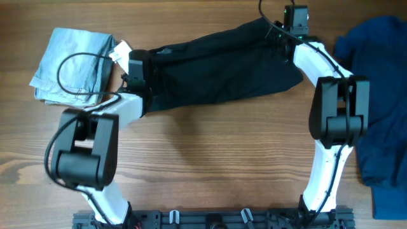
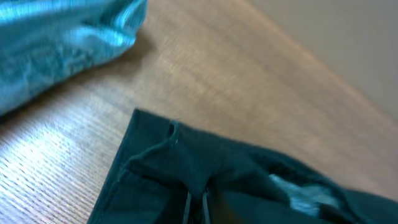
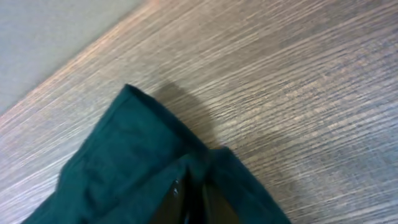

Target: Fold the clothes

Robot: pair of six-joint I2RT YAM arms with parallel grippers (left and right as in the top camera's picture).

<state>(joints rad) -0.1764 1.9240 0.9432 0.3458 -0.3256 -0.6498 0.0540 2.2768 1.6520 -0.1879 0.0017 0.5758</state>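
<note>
The black shorts point(image 1: 222, 70) lie stretched across the far half of the table, folded into a long band. My left gripper point(image 1: 135, 69) is shut on their left end, and in the left wrist view its fingertips point(image 2: 196, 208) pinch a ridge of the dark cloth point(image 2: 186, 162). At the far right end my right gripper point(image 1: 287, 30) is shut on the shorts too. The right wrist view shows the cloth corner point(image 3: 137, 143) bunched between the jaws of that gripper point(image 3: 194, 199). Both pinched ends sit low, at or just above the wood.
A folded pale blue denim piece point(image 1: 73, 63) lies at the far left, close to my left gripper, and shows again in the left wrist view point(image 2: 56, 50). A royal-blue garment point(image 1: 381, 95) is heaped along the right edge. The table's far edge runs just behind both grippers.
</note>
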